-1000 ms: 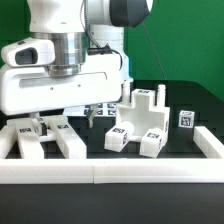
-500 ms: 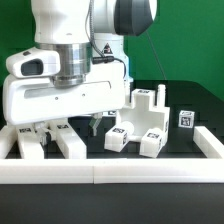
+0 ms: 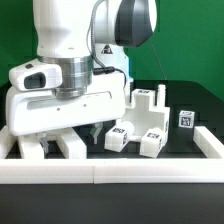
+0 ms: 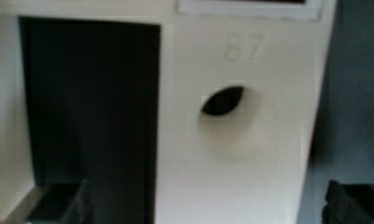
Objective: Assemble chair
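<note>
Now the claw [image 4: 202, 205] is spread wide over a white chair part [image 4: 237, 140] with a round hole, at the lower left of the exterior view. I think it should go down slowly, keep the part in the middle, then squeeze.

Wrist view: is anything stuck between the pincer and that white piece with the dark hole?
Nothing visible does. The white piece lies straight ahead of the open pincer, with no other part in the gap.
</note>
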Controlling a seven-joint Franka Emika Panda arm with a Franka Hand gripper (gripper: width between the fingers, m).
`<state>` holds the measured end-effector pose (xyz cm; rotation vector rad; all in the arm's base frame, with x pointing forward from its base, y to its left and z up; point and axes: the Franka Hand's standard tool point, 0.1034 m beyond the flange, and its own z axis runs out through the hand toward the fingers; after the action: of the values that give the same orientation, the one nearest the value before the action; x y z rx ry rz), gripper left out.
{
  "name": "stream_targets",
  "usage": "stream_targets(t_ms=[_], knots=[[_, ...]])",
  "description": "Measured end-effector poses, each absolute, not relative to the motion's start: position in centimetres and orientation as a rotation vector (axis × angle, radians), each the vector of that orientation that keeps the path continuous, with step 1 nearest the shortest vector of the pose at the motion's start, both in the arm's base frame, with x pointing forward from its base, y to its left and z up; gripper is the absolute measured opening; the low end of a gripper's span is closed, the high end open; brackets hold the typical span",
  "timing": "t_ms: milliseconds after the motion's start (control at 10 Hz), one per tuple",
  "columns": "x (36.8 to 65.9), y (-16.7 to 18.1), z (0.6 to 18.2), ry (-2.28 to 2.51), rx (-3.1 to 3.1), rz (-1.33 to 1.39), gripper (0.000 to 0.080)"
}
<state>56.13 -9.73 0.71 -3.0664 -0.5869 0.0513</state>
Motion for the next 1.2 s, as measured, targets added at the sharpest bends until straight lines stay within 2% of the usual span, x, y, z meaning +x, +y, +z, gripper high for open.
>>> stream_targets(t_ms=[400, 600, 700, 800, 1200], knots=[[55.79, -9.64, 0.47, -0.584, -3.068, 0.055, 0.0649], [55.79, -9.63, 0.47, -0.585, -3.067, 0.055, 0.0391], [55.76, -9.54, 0.46, -0.578, -3.066, 0.057, 0.0391], [55.78, -9.42, 0.47, -0.578, -3.065, 0.056, 0.029], [55.77, -9.41, 0.58, -0.562, -3.067, 0.059, 0.029]])
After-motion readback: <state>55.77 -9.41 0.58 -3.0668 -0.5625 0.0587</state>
